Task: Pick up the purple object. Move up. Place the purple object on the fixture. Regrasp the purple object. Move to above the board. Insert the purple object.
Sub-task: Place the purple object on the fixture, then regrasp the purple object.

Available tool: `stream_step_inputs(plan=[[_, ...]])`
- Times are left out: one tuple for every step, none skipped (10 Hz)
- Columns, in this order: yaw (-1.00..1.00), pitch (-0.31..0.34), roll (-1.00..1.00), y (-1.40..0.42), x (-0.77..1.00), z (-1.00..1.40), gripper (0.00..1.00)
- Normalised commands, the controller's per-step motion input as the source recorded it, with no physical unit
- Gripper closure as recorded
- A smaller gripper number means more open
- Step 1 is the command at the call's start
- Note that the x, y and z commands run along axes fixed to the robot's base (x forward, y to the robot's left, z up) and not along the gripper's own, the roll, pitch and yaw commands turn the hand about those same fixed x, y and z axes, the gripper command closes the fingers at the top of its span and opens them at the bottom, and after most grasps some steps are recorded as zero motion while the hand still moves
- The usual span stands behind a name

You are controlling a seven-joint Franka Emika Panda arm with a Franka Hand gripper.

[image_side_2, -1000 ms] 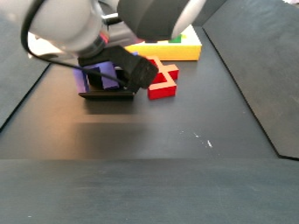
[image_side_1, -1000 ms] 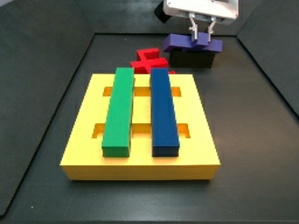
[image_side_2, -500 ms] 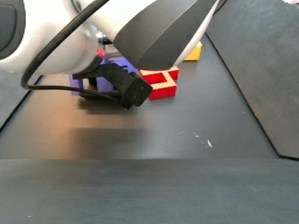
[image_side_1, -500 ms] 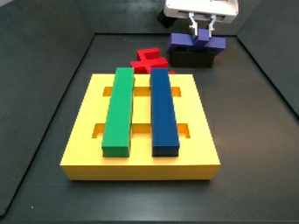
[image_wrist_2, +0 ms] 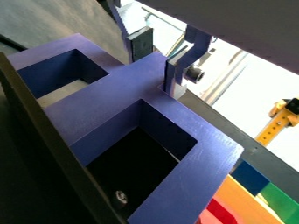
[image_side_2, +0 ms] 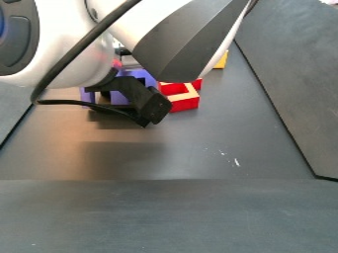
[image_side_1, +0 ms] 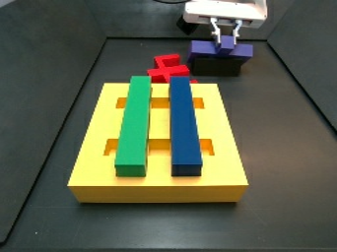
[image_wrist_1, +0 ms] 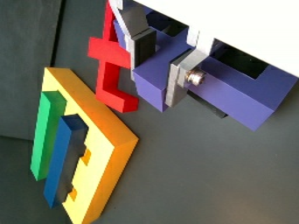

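At the upper left of a side view you'll find the gripper [image_side_1: 231, 37] with its plates closed against the purple object [image_side_1: 218, 48], which rests on the half-hidden fixture [image_side_1: 219, 67], the arm blocking most else.

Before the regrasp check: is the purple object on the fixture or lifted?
On it: the purple object rests atop the fixture, the gripper straddling its stub.
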Motion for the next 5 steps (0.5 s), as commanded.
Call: stream_step_inputs(plan=[[0.0, 0.0, 0.0, 0.0, 0.0, 0.0, 1.0], [0.0, 0.0, 0.0, 0.0, 0.0, 0.0, 0.0], [0.0, 0.0, 0.02, 0.0, 0.0, 0.0, 0.0], [0.0, 0.0, 0.0, -0.03, 0.0, 0.0, 0.0], [0.0, 0.0, 0.16, 0.0, 0.0, 0.54, 0.0]])
